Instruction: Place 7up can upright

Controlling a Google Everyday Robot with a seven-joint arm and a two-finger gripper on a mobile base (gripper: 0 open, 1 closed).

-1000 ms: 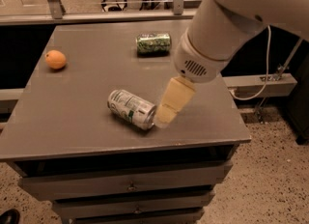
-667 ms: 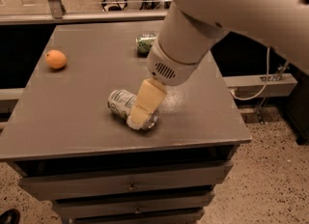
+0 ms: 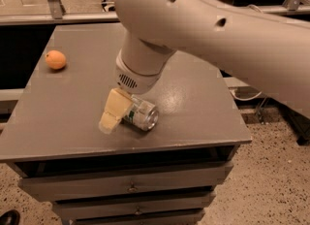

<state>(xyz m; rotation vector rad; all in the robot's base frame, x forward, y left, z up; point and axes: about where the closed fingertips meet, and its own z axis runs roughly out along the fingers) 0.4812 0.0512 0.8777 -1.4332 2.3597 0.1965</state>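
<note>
The 7up can (image 3: 142,114), pale silver-white with green lettering, lies on its side on the grey table (image 3: 53,127), a little in front of the middle, with its silver end facing front right. My gripper (image 3: 115,112) hangs from the big white arm (image 3: 203,30) and is down at the can's left end, touching or nearly touching it. The rest of the can shows to the right of the fingers.
An orange (image 3: 55,59) sits at the table's back left. The table's front edge runs just in front of the can, with drawers (image 3: 131,188) below. The arm hides the back middle of the table. A black shoe (image 3: 8,217) shows on the floor at lower left.
My gripper has moved left and down from the can's right side to its left end. The can still lies on its side. The arm now hides the dark green can at the back.
</note>
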